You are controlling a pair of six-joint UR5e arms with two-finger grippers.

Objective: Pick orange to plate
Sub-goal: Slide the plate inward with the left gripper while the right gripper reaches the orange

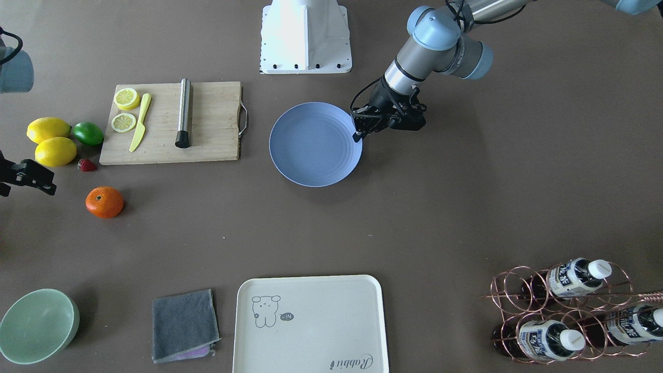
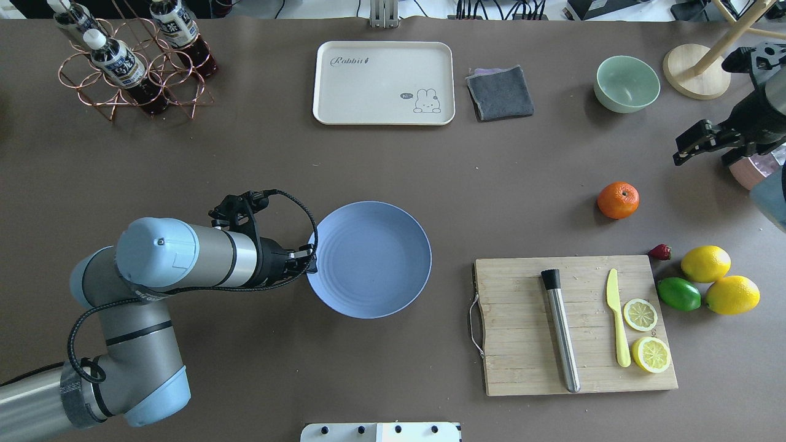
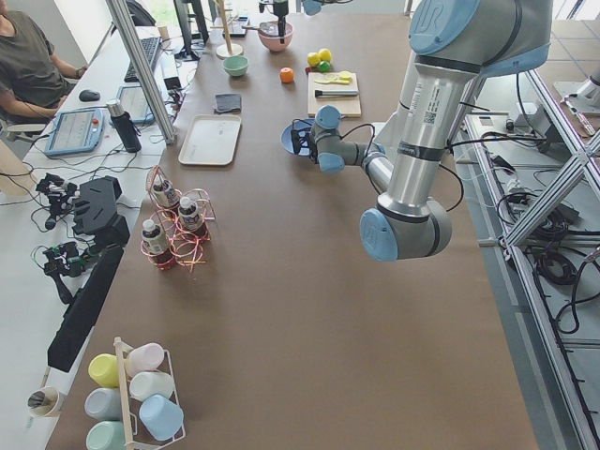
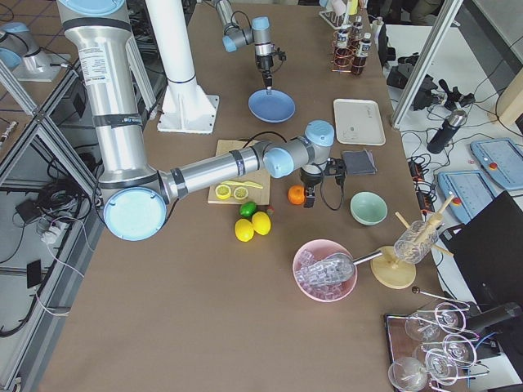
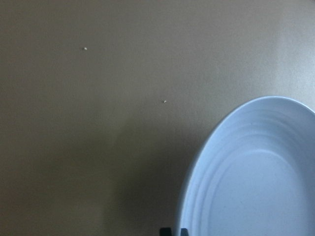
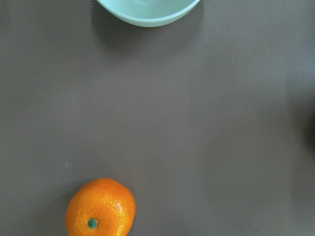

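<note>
Silver-grey left arm (image 2: 202,258), pale-blue joint caps (image 2: 150,245) — black cable (image 2: 302,210) looping beside its black left hand (image 2: 313,260).

The orange (image 1: 104,201) at the left of the front view is bright orange with a dark dot on top. The plate (image 1: 315,143) in the middle is soft blue with faint rings. The surface (image 1: 414,217) is plain brown. Upper left, the lemons (image 1: 48,129) are yellow, the lime (image 1: 88,133) green, the strawberry (image 1: 86,165) red. The tray (image 1: 310,324) at the bottom is cream with a small drawn animal. The bowl (image 1: 39,325), lower left, is pale green.
</note>
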